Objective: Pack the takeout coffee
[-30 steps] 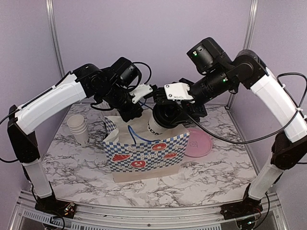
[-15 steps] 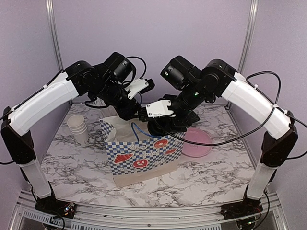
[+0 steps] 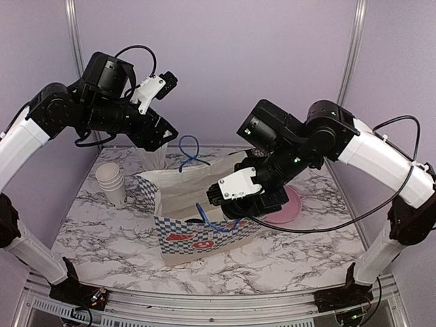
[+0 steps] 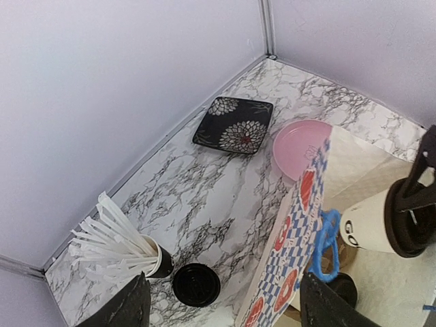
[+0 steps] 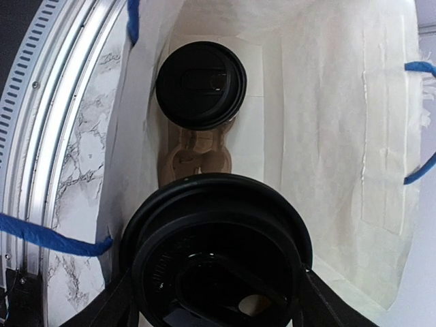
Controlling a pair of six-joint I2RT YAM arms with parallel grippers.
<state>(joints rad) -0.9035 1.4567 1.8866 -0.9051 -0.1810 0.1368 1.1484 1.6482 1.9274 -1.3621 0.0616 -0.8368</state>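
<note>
Coffee cup (image 5: 218, 238) sits gripped in right hand (image 5: 215, 304) above open bag (image 5: 327, 102).

Both are white paper cups with black plastic lids. The packed cup (image 5: 201, 83) stands upright at the bottom of the checked paper bag (image 5: 327, 102), seated in a brown cardboard carrier (image 5: 197, 155), with its lid on and facing up. The held cup (image 5: 218, 255) hangs in the bag's open mouth, above the carrier and near the packed one, clamped at its sides between the jaws of the right gripper (image 5: 218, 303). Black lettering shows on its white side. Its base does not touch the carrier.
</note>
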